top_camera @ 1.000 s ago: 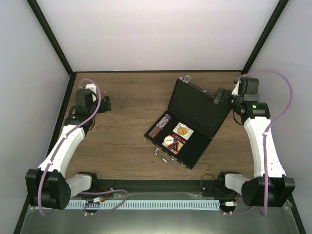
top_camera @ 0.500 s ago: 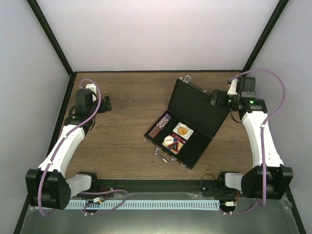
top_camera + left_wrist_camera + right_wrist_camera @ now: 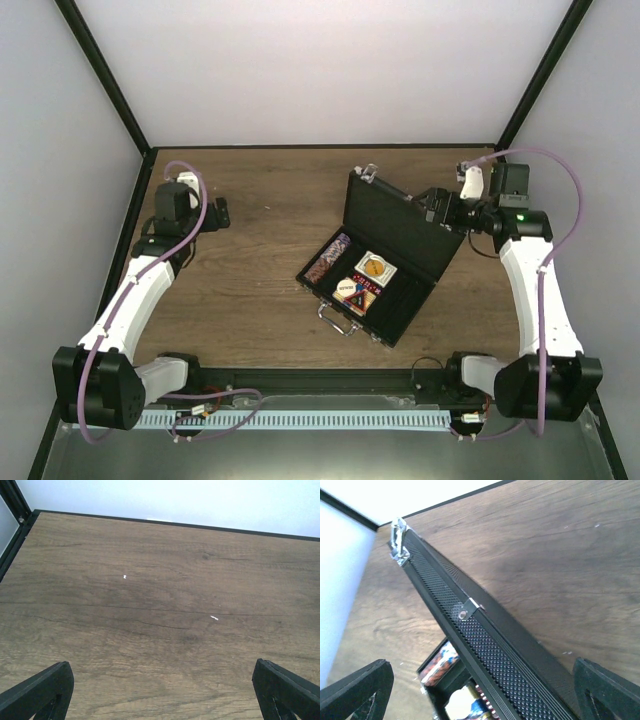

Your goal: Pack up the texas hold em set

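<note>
The black hinged case (image 3: 402,300) lies open at mid-table, its silver handle (image 3: 340,322) toward me. Its lid (image 3: 390,215) is tilted up off the table, with a silver latch (image 3: 368,172) at the far corner. A row of chips (image 3: 329,258), a round orange-and-white piece (image 3: 376,267) and a white button beside a red-black triangle (image 3: 351,288) sit in the base. My right gripper (image 3: 437,207) is open at the lid's right edge. In the right wrist view the lid's textured rim (image 3: 490,650) runs between its spread fingers (image 3: 482,692), with the chips (image 3: 440,662) below. My left gripper (image 3: 218,213) is open and empty over bare wood at far left (image 3: 160,695).
The wooden table (image 3: 260,280) is bounded by a black frame and white walls at the back and sides. A small white fleck (image 3: 214,617) lies on the wood ahead of the left gripper. The arm bases and a cable rail sit along the near edge.
My right gripper has moved left against the lid's edge, and the lid has tilted a little further up toward the base. The left arm has not moved.
</note>
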`<state>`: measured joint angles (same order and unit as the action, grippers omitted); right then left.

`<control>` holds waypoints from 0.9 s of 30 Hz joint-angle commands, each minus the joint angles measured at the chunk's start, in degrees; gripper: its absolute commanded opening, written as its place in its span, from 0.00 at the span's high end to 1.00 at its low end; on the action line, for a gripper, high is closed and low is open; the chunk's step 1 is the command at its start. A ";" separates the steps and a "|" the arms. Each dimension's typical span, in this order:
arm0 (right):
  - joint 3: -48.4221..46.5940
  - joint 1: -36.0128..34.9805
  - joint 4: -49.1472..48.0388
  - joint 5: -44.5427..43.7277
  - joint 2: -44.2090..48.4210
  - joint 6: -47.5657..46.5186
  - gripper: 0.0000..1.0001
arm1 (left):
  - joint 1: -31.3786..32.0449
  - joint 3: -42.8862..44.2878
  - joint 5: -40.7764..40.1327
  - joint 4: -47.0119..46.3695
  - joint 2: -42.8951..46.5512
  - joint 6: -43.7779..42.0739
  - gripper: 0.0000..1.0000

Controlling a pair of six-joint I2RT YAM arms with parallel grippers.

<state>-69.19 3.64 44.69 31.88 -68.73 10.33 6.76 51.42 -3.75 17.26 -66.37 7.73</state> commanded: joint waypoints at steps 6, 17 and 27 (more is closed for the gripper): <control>8.19 -3.73 5.57 14.41 10.55 8.05 0.00 | 0.34 -0.31 1.06 -0.63 1.58 0.36 0.00; 10.92 -5.48 5.88 14.28 14.58 9.80 0.00 | 0.43 -0.29 0.99 -0.47 1.84 0.54 0.00; 14.78 -9.95 -0.92 13.46 14.28 14.31 0.03 | 1.00 -0.55 5.54 -1.66 1.43 1.40 0.03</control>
<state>-56.97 -3.22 47.94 46.22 -54.83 21.28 6.96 51.42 -2.07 17.23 -65.56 8.12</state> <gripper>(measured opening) 0.978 0.987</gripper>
